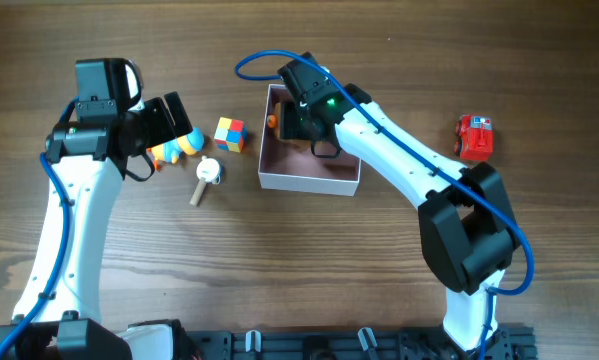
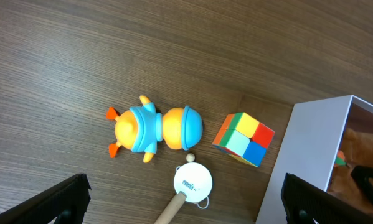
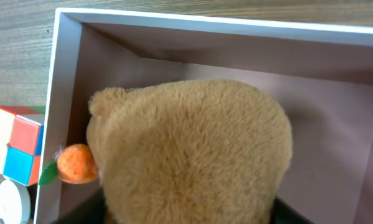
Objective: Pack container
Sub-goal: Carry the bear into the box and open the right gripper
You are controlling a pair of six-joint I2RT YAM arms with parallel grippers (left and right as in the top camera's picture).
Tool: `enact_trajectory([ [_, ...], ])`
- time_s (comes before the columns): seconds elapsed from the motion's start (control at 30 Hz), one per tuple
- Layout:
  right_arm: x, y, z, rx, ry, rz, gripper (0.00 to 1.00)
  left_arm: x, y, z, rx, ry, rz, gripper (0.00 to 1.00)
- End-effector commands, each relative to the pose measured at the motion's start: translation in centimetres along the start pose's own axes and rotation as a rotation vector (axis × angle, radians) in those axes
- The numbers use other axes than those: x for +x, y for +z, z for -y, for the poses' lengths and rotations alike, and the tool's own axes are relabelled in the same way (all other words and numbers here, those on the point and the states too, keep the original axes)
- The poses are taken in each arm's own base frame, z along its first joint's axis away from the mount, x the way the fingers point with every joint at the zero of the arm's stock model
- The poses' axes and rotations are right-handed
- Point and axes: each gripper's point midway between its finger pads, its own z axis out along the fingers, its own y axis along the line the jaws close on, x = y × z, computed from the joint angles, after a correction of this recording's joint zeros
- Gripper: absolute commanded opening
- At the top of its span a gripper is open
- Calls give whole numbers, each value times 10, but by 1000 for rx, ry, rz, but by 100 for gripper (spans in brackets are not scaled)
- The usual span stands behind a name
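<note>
The container point(image 1: 309, 182), a shallow box with white walls and a dusty pink inside, stands at the table's middle back; it also shows in the left wrist view point(image 2: 304, 155) and the right wrist view point(image 3: 335, 106). My right gripper point(image 1: 304, 120) point(image 3: 186, 214) is down inside it, shut on a brown plush toy point(image 3: 192, 149) with a small orange fruit point(image 3: 76, 163) point(image 1: 272, 121) at the box's left wall. My left gripper point(image 1: 171, 120) point(image 2: 186, 199) is open and empty, above the table left of the box, over the small toys.
A blue and orange toy figure point(image 1: 174, 148) point(image 2: 155, 127), a colourful cube point(image 1: 230, 134) point(image 2: 243, 138) and a white disc on a wooden handle point(image 1: 209, 175) point(image 2: 193, 180) lie left of the box. A red toy car point(image 1: 473, 137) lies at the far right.
</note>
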Motion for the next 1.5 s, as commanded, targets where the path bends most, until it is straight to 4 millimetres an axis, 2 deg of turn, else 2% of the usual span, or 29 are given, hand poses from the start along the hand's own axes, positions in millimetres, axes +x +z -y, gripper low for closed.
enact_trajectory([
  [0.0,-6,-7,-1,7,-50,31,42,-7,-5,3,-1,24,23,100],
  [0.17,-17,-28,5,44,-90,83,61,-7,-5,3,-1,24,23,100],
  [0.33,-26,-51,1,21,-118,125,79,-7,-5,3,-1,24,23,100],
  [0.43,-28,-59,0,16,-128,133,84,-7,-5,3,-1,24,23,100],
  [0.63,-26,-61,5,37,-136,125,83,-7,-5,3,-1,24,23,100],
  [0.77,-24,-72,27,143,-104,133,81,-7,-5,3,-1,24,23,100],
  [0.87,-9,-76,38,178,-42,72,80,-7,-5,3,-1,24,23,100],
  [0.93,5,-76,47,210,-3,21,75,-7,-5,3,-1,24,23,100],
  [0.97,13,-75,52,230,12,-9,68,-7,-5,3,-1,24,23,100],
  [1.07,26,-73,60,260,18,-51,26,-7,-5,3,-1,24,23,100],
  [1.13,30,-71,63,268,18,-62,13,-7,-5,3,-1,24,23,100],
  [1.3,39,-62,71,284,24,-82,9,-7,-5,3,-1,24,23,100],
  [1.47,55,-44,95,317,47,-114,4,-7,-5,3,-1,24,23,100],
])
